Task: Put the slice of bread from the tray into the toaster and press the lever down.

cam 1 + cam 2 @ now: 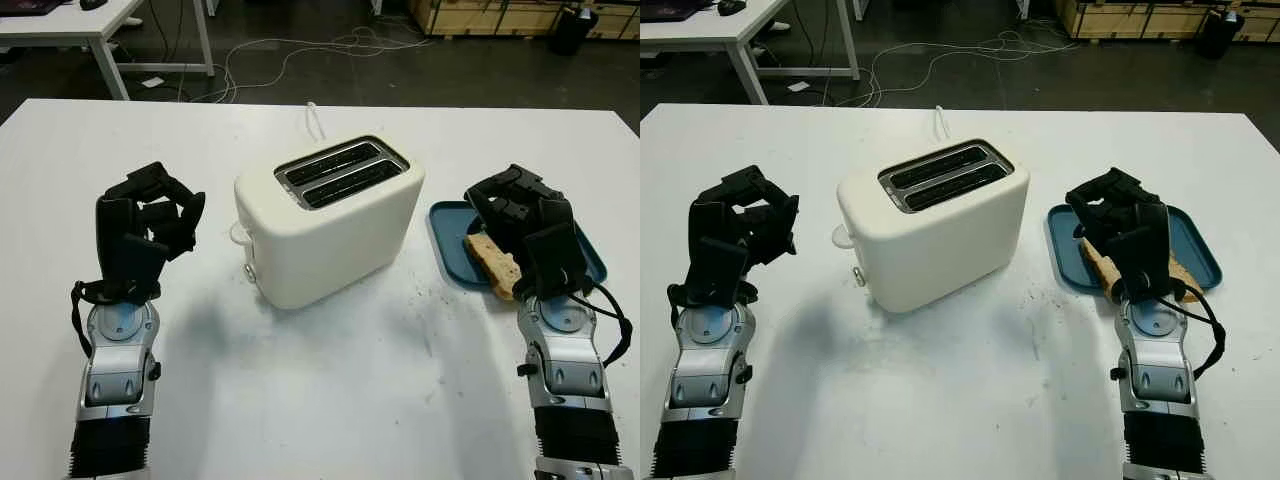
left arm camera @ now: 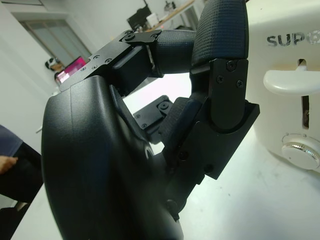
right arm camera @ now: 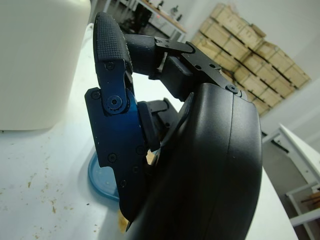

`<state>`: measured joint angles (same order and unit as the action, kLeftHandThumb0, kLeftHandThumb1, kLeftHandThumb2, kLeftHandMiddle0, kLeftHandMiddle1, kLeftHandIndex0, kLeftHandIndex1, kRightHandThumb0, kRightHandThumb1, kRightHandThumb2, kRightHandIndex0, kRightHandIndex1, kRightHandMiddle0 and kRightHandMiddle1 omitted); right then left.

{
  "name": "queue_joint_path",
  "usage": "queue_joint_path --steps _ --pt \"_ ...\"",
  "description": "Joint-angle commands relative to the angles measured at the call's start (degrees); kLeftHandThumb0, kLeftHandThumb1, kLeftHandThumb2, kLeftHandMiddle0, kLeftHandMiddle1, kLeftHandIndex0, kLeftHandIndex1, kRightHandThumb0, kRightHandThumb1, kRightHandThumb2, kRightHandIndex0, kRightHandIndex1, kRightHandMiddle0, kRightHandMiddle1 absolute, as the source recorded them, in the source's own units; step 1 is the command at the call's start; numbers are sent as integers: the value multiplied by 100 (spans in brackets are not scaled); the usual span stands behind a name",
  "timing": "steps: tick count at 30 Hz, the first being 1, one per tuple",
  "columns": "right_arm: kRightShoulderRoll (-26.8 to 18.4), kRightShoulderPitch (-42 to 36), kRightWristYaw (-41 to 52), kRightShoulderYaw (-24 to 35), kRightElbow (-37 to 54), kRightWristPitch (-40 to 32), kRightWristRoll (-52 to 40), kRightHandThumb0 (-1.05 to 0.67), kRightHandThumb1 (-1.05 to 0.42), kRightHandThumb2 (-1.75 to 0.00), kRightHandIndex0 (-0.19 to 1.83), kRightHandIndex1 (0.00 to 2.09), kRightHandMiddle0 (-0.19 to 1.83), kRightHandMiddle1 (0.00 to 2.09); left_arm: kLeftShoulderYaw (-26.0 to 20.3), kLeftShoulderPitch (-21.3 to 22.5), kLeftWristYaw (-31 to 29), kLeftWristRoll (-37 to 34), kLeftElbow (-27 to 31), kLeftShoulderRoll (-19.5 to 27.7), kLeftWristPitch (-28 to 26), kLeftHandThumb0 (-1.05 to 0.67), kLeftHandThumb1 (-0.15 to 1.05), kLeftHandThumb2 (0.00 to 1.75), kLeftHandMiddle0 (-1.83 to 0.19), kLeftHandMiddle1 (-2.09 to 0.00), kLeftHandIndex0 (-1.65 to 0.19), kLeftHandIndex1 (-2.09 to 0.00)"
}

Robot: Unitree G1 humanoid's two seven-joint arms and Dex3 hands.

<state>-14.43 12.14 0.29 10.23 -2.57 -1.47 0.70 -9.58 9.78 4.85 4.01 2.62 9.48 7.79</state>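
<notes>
A cream two-slot toaster (image 1: pixel 330 225) stands mid-table, both slots empty, its lever (image 2: pixel 292 82) up on the end facing my left hand. A slice of bread (image 1: pixel 495 262) lies on the blue tray (image 1: pixel 450 245) at the right. My right hand (image 1: pixel 505 210) hovers over the tray and the slice, fingers curled, with nothing seen between them; the hand covers part of the bread. My left hand (image 1: pixel 170 215) is raised left of the toaster, close to the lever end, fingers curled and holding nothing.
The toaster's white cord (image 1: pixel 315 118) runs off behind it. Crumbs (image 1: pixel 425 295) dot the white table between toaster and tray. A chrome knob (image 2: pixel 300 152) sits below the lever. Beyond the far edge are a desk (image 1: pixel 100 30) and floor cables (image 1: pixel 300 55).
</notes>
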Motion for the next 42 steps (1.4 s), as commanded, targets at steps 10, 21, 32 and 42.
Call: queue_joint_path --steps 10,21,32,42 --pt "27 -84 90 -3 52 115 -66 -58 -92 -18 77 175 82 136 22 1 27 34 -23 -10 9 -86 64 78 -140 -149 -115 -151" --pt "-1670 -870 -821 161 -260 2841 2588 -63 -92 -13 65 150 56 105 -18 -5 18 10 2 16 -39 -88 63 79 -139 -149 -114 -150" --pt "-3937 -1706 -424 75 -208 2071 5059 -86 -91 -1 35 68 19 28 -11 103 -31 -8 -103 58 53 -87 64 78 -140 -149 -115 -149" --pt "-4256 -1735 -456 -207 -511 1827 5228 -93 -88 0 22 62 9 13 -19 79 -40 16 -26 112 -22 -87 63 80 -140 -149 -115 -151"
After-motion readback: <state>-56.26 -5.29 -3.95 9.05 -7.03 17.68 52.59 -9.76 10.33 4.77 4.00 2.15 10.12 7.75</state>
